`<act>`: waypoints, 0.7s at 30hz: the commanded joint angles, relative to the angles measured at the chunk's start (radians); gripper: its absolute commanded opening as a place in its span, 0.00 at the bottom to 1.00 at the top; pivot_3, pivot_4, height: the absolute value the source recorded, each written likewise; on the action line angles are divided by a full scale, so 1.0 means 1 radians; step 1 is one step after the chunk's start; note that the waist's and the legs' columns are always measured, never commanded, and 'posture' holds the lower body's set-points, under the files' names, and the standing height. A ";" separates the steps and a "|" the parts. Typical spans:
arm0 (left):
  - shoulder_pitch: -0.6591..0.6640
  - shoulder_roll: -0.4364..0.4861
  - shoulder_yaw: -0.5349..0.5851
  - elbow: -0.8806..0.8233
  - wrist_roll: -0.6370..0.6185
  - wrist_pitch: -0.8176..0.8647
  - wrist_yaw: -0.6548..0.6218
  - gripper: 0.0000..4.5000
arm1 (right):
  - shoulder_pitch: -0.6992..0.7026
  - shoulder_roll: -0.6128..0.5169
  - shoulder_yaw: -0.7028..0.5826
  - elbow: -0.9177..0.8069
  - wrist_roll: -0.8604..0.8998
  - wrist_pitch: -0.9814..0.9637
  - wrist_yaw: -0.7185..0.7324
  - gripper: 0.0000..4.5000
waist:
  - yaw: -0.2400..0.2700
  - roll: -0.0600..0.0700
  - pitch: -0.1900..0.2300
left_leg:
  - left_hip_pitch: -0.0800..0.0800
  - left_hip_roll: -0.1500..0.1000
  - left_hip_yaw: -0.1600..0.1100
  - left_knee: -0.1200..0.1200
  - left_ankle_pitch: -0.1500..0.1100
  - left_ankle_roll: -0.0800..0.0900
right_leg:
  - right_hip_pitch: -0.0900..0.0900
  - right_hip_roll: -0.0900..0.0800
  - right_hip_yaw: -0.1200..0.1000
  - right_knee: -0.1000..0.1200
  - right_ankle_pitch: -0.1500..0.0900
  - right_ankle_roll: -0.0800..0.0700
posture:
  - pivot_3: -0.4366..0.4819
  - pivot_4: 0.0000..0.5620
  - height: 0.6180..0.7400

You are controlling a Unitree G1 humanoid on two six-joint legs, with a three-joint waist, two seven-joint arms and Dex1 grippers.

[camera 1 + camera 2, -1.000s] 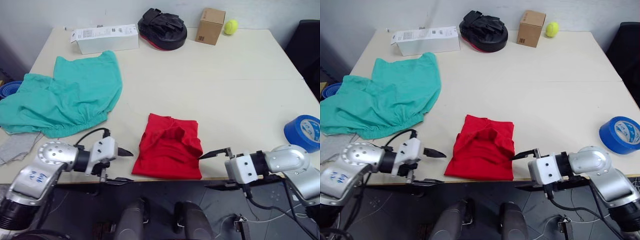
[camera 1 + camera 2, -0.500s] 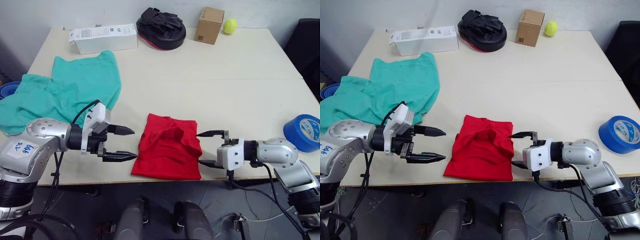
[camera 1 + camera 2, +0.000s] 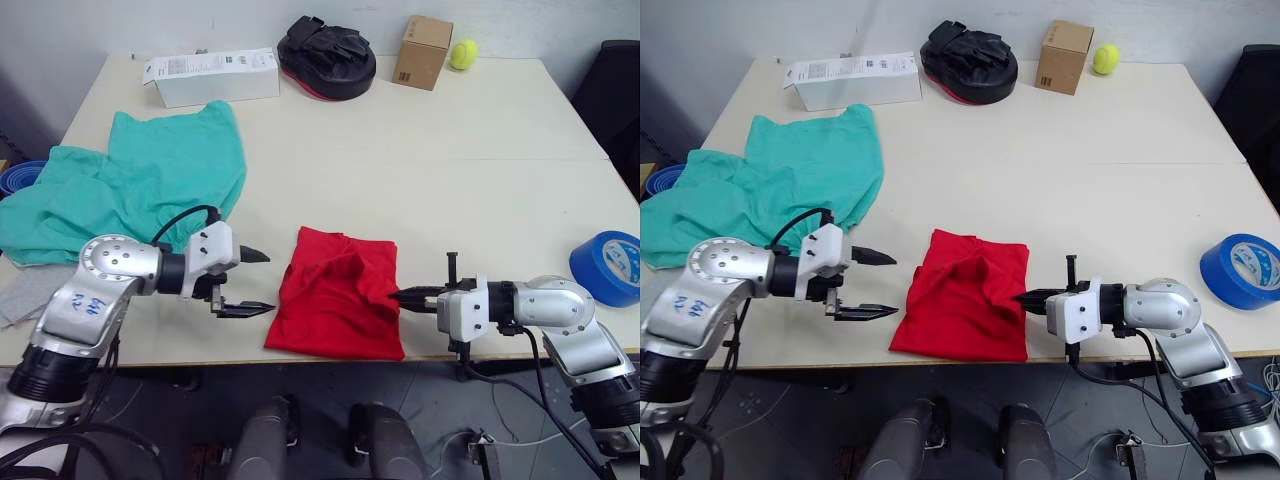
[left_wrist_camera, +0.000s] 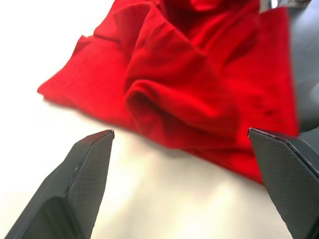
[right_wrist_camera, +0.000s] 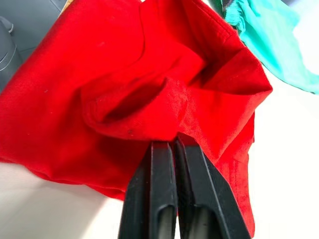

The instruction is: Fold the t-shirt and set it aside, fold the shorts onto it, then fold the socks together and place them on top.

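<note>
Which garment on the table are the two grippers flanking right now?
The red t-shirt near the front edge: left gripper open beside it, right gripper shut at its other edge. The teal shorts lie apart.

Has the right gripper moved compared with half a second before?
Yes. The right gripper has closed and now touches the t-shirt's right edge; earlier it was open beside it.

The t-shirt (image 3: 338, 293) is a plain bright red, the shorts (image 3: 130, 193) a plain teal-green, and a sock (image 3: 22, 301) at the cream table's (image 3: 480, 170) edge is light grey. The left gripper (image 3: 247, 281) and right gripper (image 5: 169, 149) have black fingers on silver-grey arms. Farther back lie a white box (image 3: 210, 76) with dark print, a black pad (image 3: 325, 56) edged in red, a brown cardboard box (image 3: 421, 51), a yellow-green ball (image 3: 462, 54), and a blue tape roll (image 3: 608, 265) with a paler core.
</note>
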 commanded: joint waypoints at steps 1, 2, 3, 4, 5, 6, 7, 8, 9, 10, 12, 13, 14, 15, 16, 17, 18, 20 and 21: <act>-0.036 -0.006 -0.030 0.053 0.100 -0.229 -0.030 1.00 | -0.015 -0.011 -0.003 -0.013 0.026 -0.003 0.013 0.01 | -0.001 0.000 0.000 | 0.000 0.000 0.000 0.000 0.000 0.000 | -0.001 0.000 0.000 0.000 0.000 0.000 | 0.48 0.27 1.00; -0.042 -0.010 -0.036 0.068 0.109 -0.267 -0.041 1.00 | -0.016 -0.011 -0.003 -0.014 0.029 0.000 0.017 0.01 | -0.001 0.000 0.000 | 0.000 0.000 0.000 0.000 0.000 0.000 | -0.001 0.000 0.000 0.000 0.000 0.000 | 0.48 0.27 1.00; -0.047 -0.015 -0.041 0.078 0.112 -0.292 -0.052 1.00 | -0.017 -0.012 -0.003 -0.014 0.031 0.001 0.020 0.01 | -0.001 0.000 0.000 | 0.000 0.000 0.000 0.000 0.000 0.000 | 0.000 0.000 0.000 0.000 0.000 0.000 | 0.48 0.27 1.00; -0.052 -0.015 -0.047 0.086 0.117 -0.327 -0.071 1.00 | -0.018 -0.013 -0.003 -0.014 0.030 0.000 0.023 0.01 | -0.001 0.000 0.000 | 0.000 0.000 0.000 0.000 0.000 0.000 | -0.001 0.000 0.000 0.000 0.000 0.000 | 0.48 0.27 1.00; -0.056 -0.013 -0.052 0.093 0.123 -0.355 -0.085 1.00 | -0.019 -0.013 -0.004 -0.014 0.030 0.000 0.025 0.01 | -0.001 0.000 0.000 | 0.000 0.000 0.000 0.000 0.000 0.000 | -0.001 0.000 -0.001 0.000 0.000 0.000 | 0.48 0.27 1.00; -0.058 -0.008 -0.056 0.100 0.133 -0.395 -0.100 1.00 | -0.020 -0.013 -0.005 -0.016 0.030 0.003 0.027 0.01 | -0.001 0.000 0.000 | 0.000 0.000 0.000 0.000 0.000 0.000 | -0.001 0.000 -0.001 0.000 0.000 0.000 | 0.48 0.27 1.00; -0.059 -0.002 -0.059 0.107 0.138 -0.429 -0.118 1.00 | -0.020 -0.014 -0.007 -0.018 0.032 0.007 0.029 0.01 | -0.002 0.000 0.000 | 0.000 0.000 0.000 0.000 0.000 0.001 | -0.001 0.000 -0.001 0.001 0.000 0.000 | 0.48 0.27 1.00; -0.062 0.002 -0.059 0.116 0.142 -0.467 -0.131 1.00 | -0.020 -0.015 -0.009 -0.022 0.036 0.016 0.030 0.01 | -0.002 0.000 0.000 | 0.000 0.000 0.000 0.000 0.000 0.001 | -0.001 0.000 -0.001 0.001 0.000 0.000 | 0.48 0.27 1.00; -0.067 0.001 -0.059 0.127 0.147 -0.499 -0.138 1.00 | -0.019 -0.016 -0.011 -0.025 0.038 0.024 0.031 0.01 | -0.002 0.000 0.000 | 0.000 0.000 0.000 0.000 0.000 0.001 | -0.001 0.000 -0.001 0.001 0.000 0.000 | 0.48 0.27 1.00; -0.074 -0.004 -0.058 0.139 0.149 -0.523 -0.141 1.00 | -0.019 -0.016 -0.012 -0.027 0.039 0.028 0.031 0.01 | -0.002 0.000 0.000 | 0.000 0.000 0.000 0.000 0.000 0.001 | -0.001 0.000 -0.001 0.001 0.000 0.000 | 0.48 0.27 1.00; -0.090 -0.022 -0.061 0.157 0.150 -0.563 -0.146 1.00 | -0.016 -0.016 -0.013 -0.031 0.039 0.033 0.030 0.01 | -0.002 0.000 0.000 | 0.000 0.000 0.000 0.000 0.000 0.001 | 0.000 0.000 -0.001 0.001 0.000 0.000 | 0.48 0.27 1.00; -0.097 -0.031 -0.068 0.167 0.154 -0.588 -0.150 1.00 | -0.014 -0.016 -0.014 -0.034 0.039 0.036 0.029 0.01 | -0.001 0.000 0.000 | 0.000 0.000 0.000 0.001 0.000 0.001 | 0.000 0.000 -0.001 0.001 0.000 0.000 | 0.48 0.27 1.00; -0.102 -0.039 -0.073 0.176 0.157 -0.601 -0.152 1.00 | -0.012 -0.016 -0.014 -0.038 0.038 0.039 0.028 0.01 | 0.001 0.000 0.000 | 0.000 0.000 0.000 0.001 0.000 0.001 | 0.000 0.000 -0.001 0.001 0.000 0.000 | 0.48 0.27 1.00; -0.109 -0.052 -0.077 0.191 0.161 -0.629 -0.153 1.00 | -0.009 -0.015 -0.014 -0.042 0.038 0.042 0.026 0.01 | 0.002 0.000 0.000 | 0.000 0.000 0.000 0.001 0.000 0.002 | 0.000 -0.001 -0.002 0.001 0.000 0.000 | 0.48 0.27 1.00; -0.115 -0.064 -0.081 0.206 0.168 -0.647 -0.148 1.00 | -0.007 -0.015 -0.014 -0.047 0.037 0.046 0.025 0.01 | 0.000 0.000 0.000 | 0.000 0.000 0.000 0.002 0.000 0.003 | 0.000 -0.001 -0.001 0.001 0.000 0.000 | 0.48 0.27 1.00; -0.121 -0.078 -0.083 0.214 0.163 -0.643 -0.147 0.96 | -0.004 -0.015 -0.013 -0.051 0.036 0.049 0.023 0.00 | 0.000 0.000 0.000 | -0.001 0.000 0.000 0.002 0.000 0.003 | 0.000 -0.001 -0.001 0.001 0.000 0.000 | 0.48 0.27 1.00; -0.125 -0.090 -0.085 0.219 0.155 -0.640 -0.149 0.92 | -0.002 -0.014 -0.013 -0.054 0.034 0.051 0.022 0.00 | 0.001 0.000 0.000 | -0.001 0.000 0.000 0.002 0.000 0.003 | 0.000 -0.001 -0.001 0.001 0.000 0.000 | 0.48 0.27 1.00; -0.130 -0.106 -0.090 0.222 0.148 -0.633 -0.156 0.82 | 0.000 -0.013 -0.012 -0.059 0.033 0.054 0.020 0.00 | 0.000 0.000 0.000 | -0.001 0.000 0.000 0.002 0.000 0.003 | 0.000 -0.001 -0.002 0.001 0.000 0.001 | 0.48 0.27 1.00; -0.131 -0.113 -0.092 0.224 0.150 -0.632 -0.158 0.76 | 0.001 -0.012 -0.012 -0.060 0.032 0.055 0.019 0.00 | 0.000 0.000 0.000 | -0.001 0.000 0.000 0.002 0.000 0.003 | 0.000 -0.001 -0.002 0.001 0.000 0.001 | 0.48 0.27 1.00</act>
